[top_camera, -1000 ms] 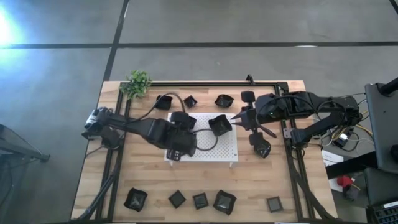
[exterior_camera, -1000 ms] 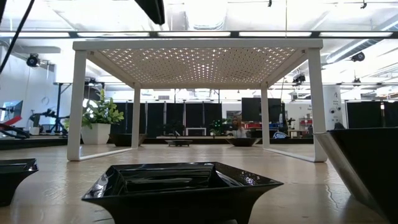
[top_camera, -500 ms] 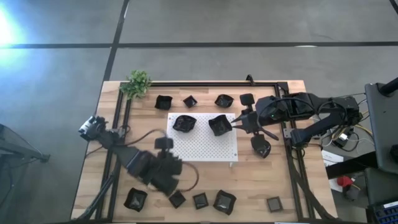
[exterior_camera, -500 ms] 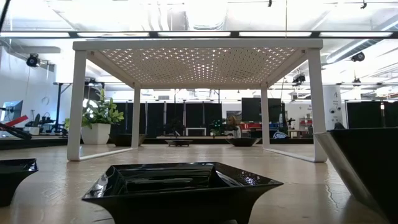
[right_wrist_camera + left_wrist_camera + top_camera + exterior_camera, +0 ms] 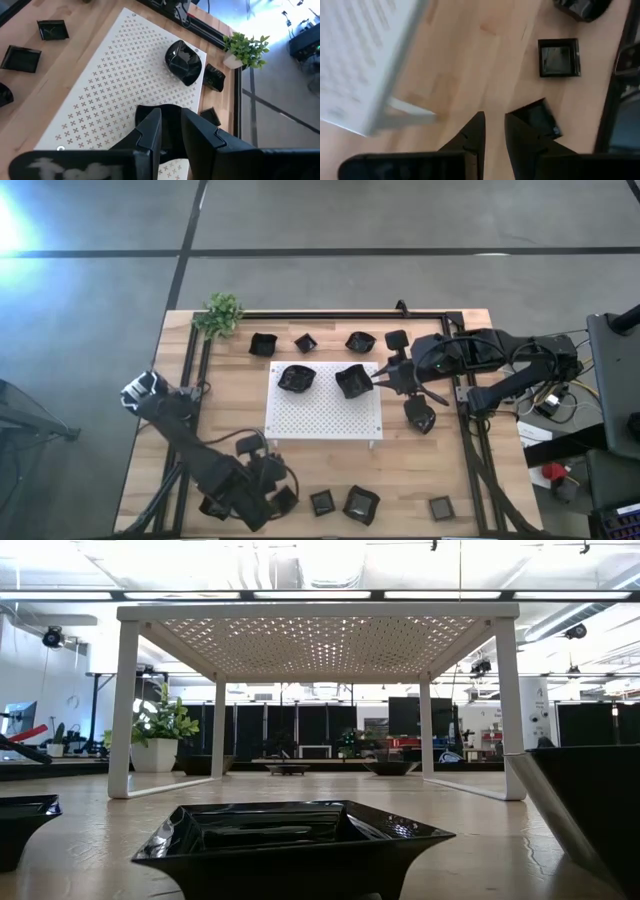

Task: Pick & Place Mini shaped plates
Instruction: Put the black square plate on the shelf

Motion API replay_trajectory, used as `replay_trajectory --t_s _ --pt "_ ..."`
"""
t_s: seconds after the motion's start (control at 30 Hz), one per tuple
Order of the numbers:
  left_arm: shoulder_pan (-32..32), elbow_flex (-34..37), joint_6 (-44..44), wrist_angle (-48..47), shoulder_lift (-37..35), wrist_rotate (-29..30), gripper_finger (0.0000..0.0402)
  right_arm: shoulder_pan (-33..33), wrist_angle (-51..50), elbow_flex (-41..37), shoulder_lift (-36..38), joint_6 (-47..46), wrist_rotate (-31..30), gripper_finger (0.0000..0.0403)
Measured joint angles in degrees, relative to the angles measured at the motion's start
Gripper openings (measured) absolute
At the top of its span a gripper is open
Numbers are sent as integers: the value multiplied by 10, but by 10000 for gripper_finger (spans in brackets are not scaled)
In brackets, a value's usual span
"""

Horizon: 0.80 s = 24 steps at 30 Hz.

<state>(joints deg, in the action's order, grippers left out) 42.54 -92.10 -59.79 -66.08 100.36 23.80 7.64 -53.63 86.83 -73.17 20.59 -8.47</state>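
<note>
at the near edge of the worktop [image 5: 420,470], in the high view, we find the left tool [image 5: 272,498] well above the front row of mini shaped plates, just beside a small diamond-set plate [image 5: 286,499]. in the left wrist view its fingers [image 5: 474,135] stand slightly apart with bare wood between them; the diamond-set plate [image 5: 537,117] lies on the worktop well below them and is not gripped. a square plate [image 5: 559,57] lies farther off.

the right tool [image 5: 378,376] sits at the right edge of the white perforated board [image 5: 325,418]. its fingers [image 5: 150,131] are a narrow gap apart, and a black plate [image 5: 352,381] is resting on the board. we cannot tell whether they press it. a second plate [image 5: 296,377] lies on the board's left part.

three more plates [image 5: 305,342] lie along the far edge, near the green plant [image 5: 221,313].
</note>
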Motion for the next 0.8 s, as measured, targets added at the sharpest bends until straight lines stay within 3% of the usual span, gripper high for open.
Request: replay_trajectory --t_s 0.3,0.53,0.8 --pt "0 131 -177 139 0 -80 67 0 0 0 0 0 0 72" --pt "-7 218 -187 287 0 -131 67 0 0 0 0 -4 0 72" --pt "-9 253 -187 319 0 -135 67 0 0 0 0 -7 0 72"
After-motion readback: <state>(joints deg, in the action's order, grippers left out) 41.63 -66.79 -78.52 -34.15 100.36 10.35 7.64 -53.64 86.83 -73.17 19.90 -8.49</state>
